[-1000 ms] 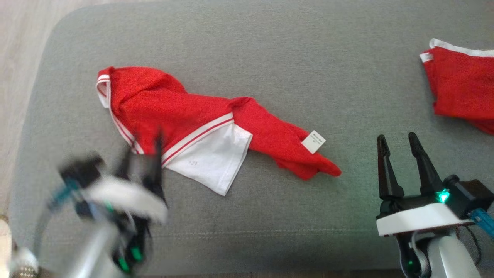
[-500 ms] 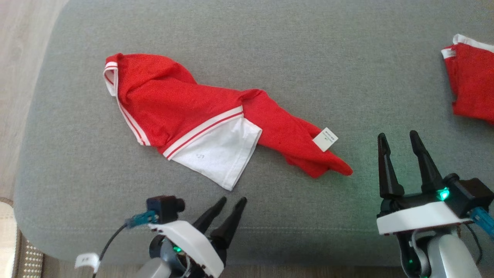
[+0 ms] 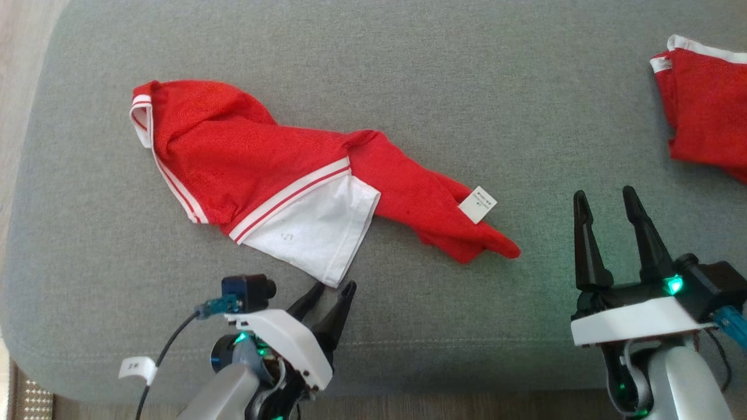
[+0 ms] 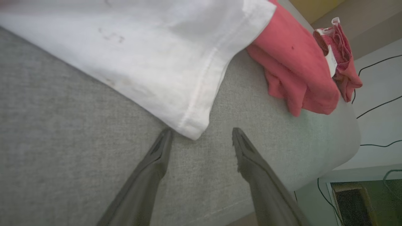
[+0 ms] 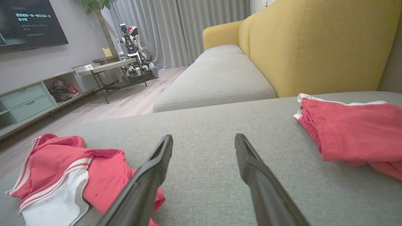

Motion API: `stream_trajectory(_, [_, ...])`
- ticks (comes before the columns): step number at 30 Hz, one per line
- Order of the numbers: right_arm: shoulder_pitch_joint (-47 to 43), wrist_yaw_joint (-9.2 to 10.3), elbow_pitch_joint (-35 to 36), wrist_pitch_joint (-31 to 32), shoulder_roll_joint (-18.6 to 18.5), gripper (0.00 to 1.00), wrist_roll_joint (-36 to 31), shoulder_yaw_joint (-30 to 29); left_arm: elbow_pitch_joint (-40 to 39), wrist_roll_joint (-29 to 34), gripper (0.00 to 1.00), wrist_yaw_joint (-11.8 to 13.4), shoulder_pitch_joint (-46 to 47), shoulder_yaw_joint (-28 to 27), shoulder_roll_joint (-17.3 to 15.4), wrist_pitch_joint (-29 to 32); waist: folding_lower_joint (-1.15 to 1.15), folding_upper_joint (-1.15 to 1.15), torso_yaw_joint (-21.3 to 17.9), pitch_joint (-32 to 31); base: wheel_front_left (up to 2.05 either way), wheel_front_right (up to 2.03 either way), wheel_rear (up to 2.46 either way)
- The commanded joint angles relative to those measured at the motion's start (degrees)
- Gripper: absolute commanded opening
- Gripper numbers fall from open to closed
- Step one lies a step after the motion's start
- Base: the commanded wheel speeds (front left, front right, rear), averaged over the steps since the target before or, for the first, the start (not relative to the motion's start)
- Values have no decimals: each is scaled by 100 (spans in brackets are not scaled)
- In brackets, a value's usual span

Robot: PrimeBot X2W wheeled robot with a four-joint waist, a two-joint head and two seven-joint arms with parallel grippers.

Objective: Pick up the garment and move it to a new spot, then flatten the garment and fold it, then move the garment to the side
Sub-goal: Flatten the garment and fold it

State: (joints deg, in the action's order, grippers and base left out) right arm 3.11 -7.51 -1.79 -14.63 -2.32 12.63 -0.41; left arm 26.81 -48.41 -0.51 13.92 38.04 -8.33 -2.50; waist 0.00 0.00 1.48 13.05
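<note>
Scanning from the left, we find the red-and-white garment (image 3: 262, 169) crumpled on the grey cushion (image 3: 467, 87), its long axis slanting down to the right. Our left hand (image 3: 335, 286), released, points at the white corner (image 4: 193, 133) just ahead and is nearer. Our right hand (image 3: 604, 195), also released, stands apart beyond the red tail.

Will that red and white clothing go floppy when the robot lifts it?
Probably floppy: the garment lies crumpled in soft folds. It looks thin, so likely light. Lifted by its white corner, the rest would probably dangle.
</note>
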Motion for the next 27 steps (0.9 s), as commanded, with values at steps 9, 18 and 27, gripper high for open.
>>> stream_trajectory(9, [158,2,263,-37,-55,100,-151,169,793,249,0,150,550,-98,86,-213,0,0,35,12,0,0,0])
stream_trajectory(18, [-133,2,-152,-37,-55,100,-245,379,717,745,0,715,462,-500,-419,-1171,0,0,178,-150,0,0,0])
stream_trajectory(27, [-248,2,-1108,-37,-55,100,-491,864,-394,1031,0,1159,-179,-1450,-935,-1247,0,0,380,-213,0,0,0])
